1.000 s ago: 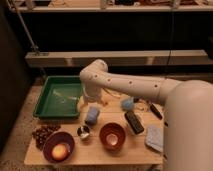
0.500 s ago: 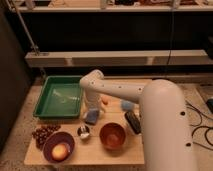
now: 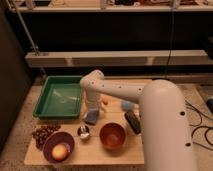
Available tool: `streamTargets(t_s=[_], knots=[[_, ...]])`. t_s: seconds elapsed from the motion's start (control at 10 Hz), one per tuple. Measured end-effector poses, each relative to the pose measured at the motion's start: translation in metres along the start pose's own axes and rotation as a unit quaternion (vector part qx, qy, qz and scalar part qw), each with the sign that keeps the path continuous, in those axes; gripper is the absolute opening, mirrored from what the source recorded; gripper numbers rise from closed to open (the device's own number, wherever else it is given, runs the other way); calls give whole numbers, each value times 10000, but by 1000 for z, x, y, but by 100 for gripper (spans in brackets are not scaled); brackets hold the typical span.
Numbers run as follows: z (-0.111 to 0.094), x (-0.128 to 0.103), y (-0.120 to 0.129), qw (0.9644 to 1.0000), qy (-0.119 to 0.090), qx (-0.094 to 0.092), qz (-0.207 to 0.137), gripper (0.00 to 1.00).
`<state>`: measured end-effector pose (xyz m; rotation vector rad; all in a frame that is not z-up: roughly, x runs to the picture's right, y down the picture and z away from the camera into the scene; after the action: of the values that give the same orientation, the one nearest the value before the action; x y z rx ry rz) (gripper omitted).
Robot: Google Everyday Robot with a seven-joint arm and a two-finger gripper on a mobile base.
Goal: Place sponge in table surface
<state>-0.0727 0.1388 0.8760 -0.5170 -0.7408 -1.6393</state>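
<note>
The sponge (image 3: 92,117) is a blue-grey block lying on the wooden table (image 3: 125,155), just right of the green tray's near corner. My white arm reaches in from the lower right, bends at the elbow (image 3: 93,80) and points down. The gripper (image 3: 92,107) is directly above the sponge, at or very near its top. The gripper's body hides the contact.
A green tray (image 3: 59,96) sits at the left. Grapes (image 3: 44,133), a purple bowl with an apple (image 3: 59,149), a small cup (image 3: 83,131) and a brown bowl (image 3: 112,136) line the front. A black object (image 3: 132,121), a blue object (image 3: 127,105) and a small orange item (image 3: 104,102) lie to the right.
The arm has moved lower and fills less of the right side. The gripper has come down a little over the sponge. The sponge has stayed in the same spot on the table.
</note>
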Motion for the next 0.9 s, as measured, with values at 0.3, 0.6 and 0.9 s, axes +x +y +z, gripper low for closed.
streamTargets(t_s=[0.3, 0.6, 0.9], knots=[[4, -14, -7, 9999, -139, 21, 63, 80], [3, -8, -7, 9997, -161, 48, 175, 80], [13, -4, -5, 9992, -288, 120, 240, 79]])
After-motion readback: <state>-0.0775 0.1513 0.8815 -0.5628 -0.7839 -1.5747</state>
